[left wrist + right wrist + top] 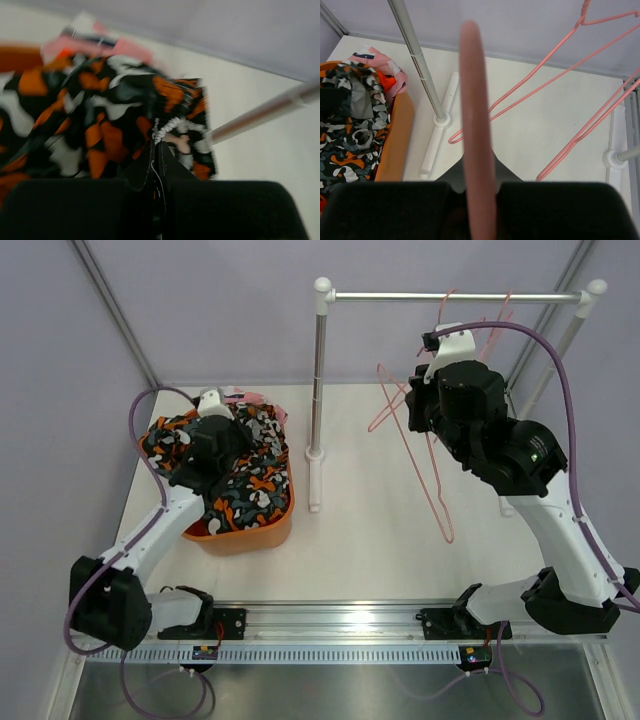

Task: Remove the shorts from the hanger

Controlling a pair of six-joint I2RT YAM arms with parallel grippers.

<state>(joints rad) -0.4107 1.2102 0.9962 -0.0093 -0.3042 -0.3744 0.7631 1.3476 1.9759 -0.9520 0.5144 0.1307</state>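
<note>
Where grey walls (200,310) meet, white tbl (370,540) bears rack (319,370), basket (250,538) w/ shorts (240,480).

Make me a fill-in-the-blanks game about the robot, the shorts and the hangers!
1. The right gripper is shut on a ___ hanger.
2. The left gripper pinches the black, white and ___ shorts.
3. The bin stands on the ___ side of the table.
Missing words: pink; orange; left.
</note>
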